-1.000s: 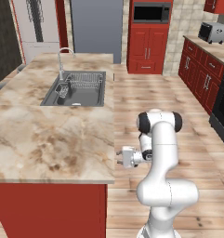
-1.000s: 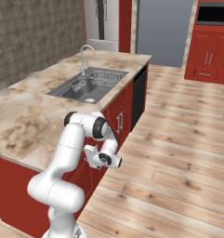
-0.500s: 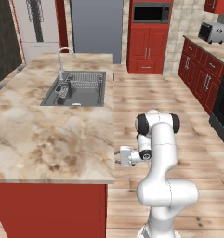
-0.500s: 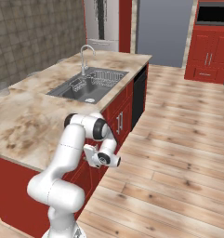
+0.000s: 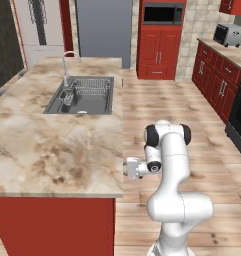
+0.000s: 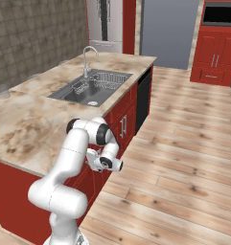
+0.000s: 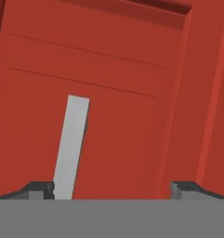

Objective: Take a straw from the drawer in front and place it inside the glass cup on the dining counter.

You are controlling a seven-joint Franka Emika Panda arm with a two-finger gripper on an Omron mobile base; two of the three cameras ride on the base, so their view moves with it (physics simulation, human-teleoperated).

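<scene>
Nothing is done yet: the released hand (image 7: pixel 113 188) faces a shut red drawer (image 7: pixel 108 93), straw unfetched.

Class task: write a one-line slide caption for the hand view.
Open gripper faces a red cabinet front with a grey handle.

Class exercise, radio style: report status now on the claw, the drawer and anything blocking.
Claw open, empty, facing red cabinet front. Grey handle just ahead by one fingertip. Drawer not yet opened; straw unseen. Nothing blocking.
</scene>
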